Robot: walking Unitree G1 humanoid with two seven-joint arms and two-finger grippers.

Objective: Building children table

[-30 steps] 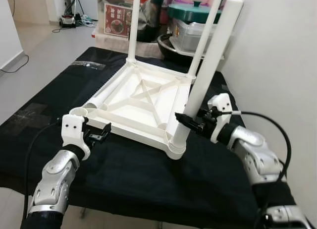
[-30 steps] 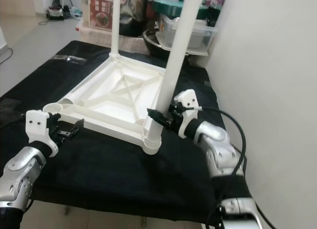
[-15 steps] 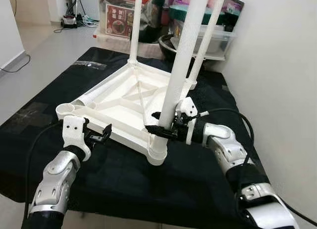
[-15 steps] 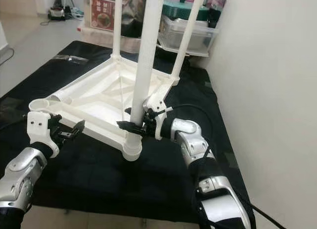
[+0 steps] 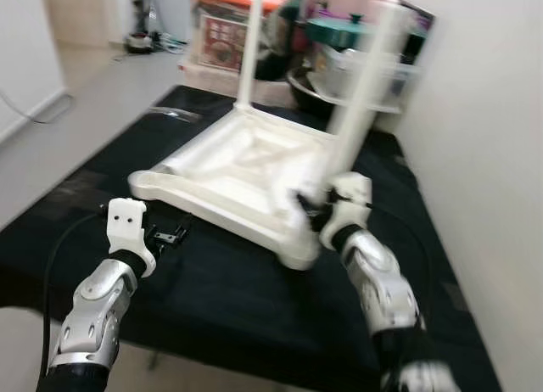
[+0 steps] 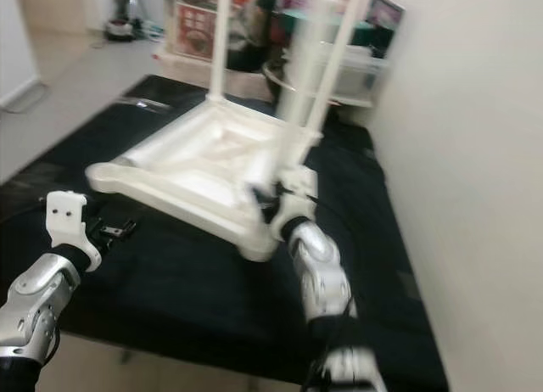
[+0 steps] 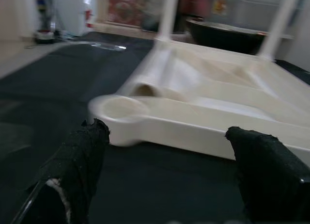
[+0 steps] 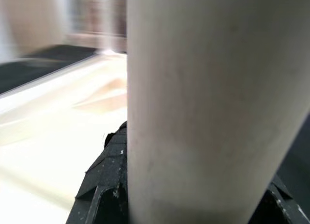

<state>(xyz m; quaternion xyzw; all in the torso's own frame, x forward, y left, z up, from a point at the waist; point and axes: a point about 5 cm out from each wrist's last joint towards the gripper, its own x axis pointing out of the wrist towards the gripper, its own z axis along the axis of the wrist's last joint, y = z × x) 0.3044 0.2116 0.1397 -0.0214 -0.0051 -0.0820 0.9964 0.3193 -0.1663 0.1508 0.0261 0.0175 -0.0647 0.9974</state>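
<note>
The white kids' table sits upside down on the black-covered desk, legs poking up. The right gripper is clamped around the near leg, low down by the corner socket. The left gripper hangs just in front of the empty corner socket, fingers spread wide, not touching anything.

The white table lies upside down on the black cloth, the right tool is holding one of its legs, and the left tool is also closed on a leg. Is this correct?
Not quite. The left tool holds nothing: in the left wrist view its fingers are spread open, short of the table corner socket. The rest is right: the right tool grips a leg.
</note>
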